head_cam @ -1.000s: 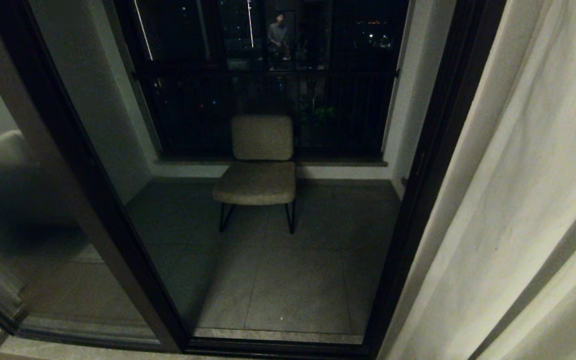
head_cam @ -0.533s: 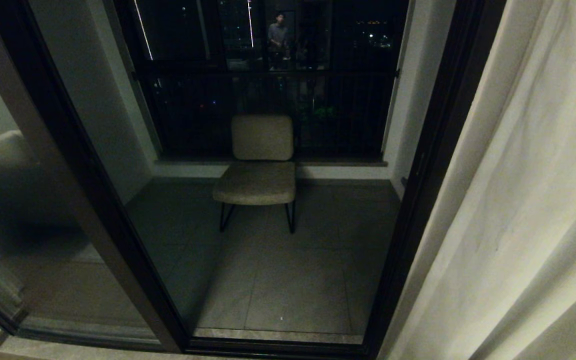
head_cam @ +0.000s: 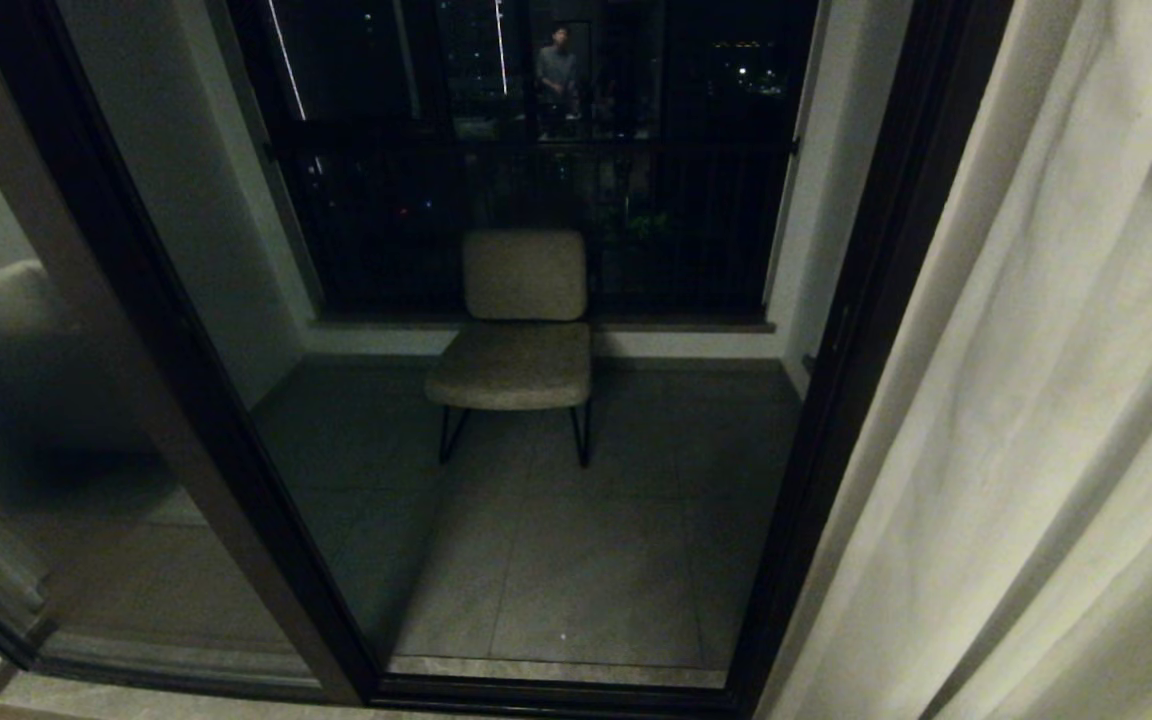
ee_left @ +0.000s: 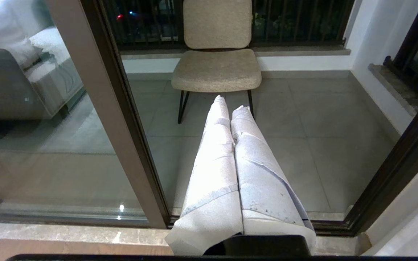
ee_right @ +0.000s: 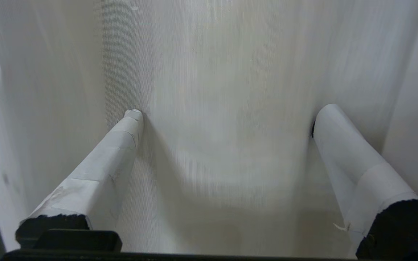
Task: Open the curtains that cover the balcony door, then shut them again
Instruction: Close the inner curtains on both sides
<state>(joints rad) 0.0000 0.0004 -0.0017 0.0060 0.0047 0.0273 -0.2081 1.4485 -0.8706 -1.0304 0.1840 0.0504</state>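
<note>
Right gripper (ee_right: 227,112) spread wide, both tips against the curtains (ee_right: 223,72). Left gripper (ee_left: 230,105) closed, empty, facing the beige chair (ee_left: 216,69) beyond the balcony door (head_cam: 236,470).

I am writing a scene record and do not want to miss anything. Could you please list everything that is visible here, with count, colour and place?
curtain: one panel seen, cream, drawn aside at the right of the doorway
balcony door: one, dark frame with reflective glass, across the front
chair: one, beige with black legs, on the balcony behind the glass
balcony railing: one, black, behind the chair
person: one, small figure seen in the dark glass, top centre
left gripper: white-wrapped, shut, empty, pointing at the chair
right gripper: white-wrapped, open wide, both fingertips against the curtain
</note>
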